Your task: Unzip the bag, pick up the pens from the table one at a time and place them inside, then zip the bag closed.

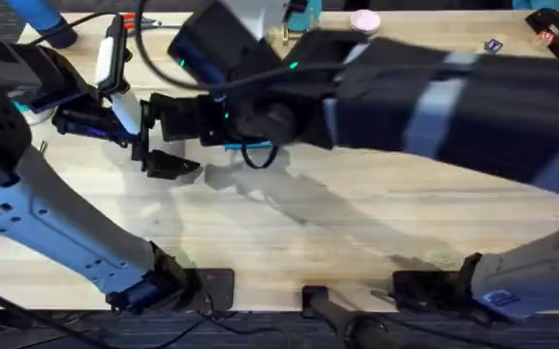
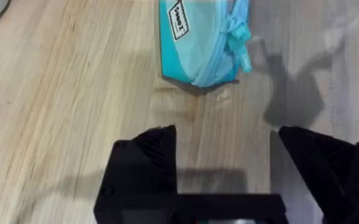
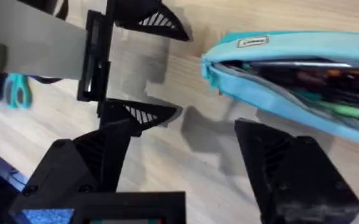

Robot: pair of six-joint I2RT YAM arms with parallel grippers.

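Overhead view, 1 entry: turquoise pouch (image 3: 291, 68) on the wooden table (image 1: 357, 233), mouth unzipped with pens (image 3: 316, 78) already inside, both grippers, left (image 2: 226, 165) and right (image 3: 185, 162), spread empty just beside its end near 10 o'clock, apparently positioned for zipping.

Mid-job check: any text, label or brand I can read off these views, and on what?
None legible.
Small white tag on the soft turquoise fabric pouch: dark lettering, too blurred to read.
The same tag from the right wrist view: also unreadable.
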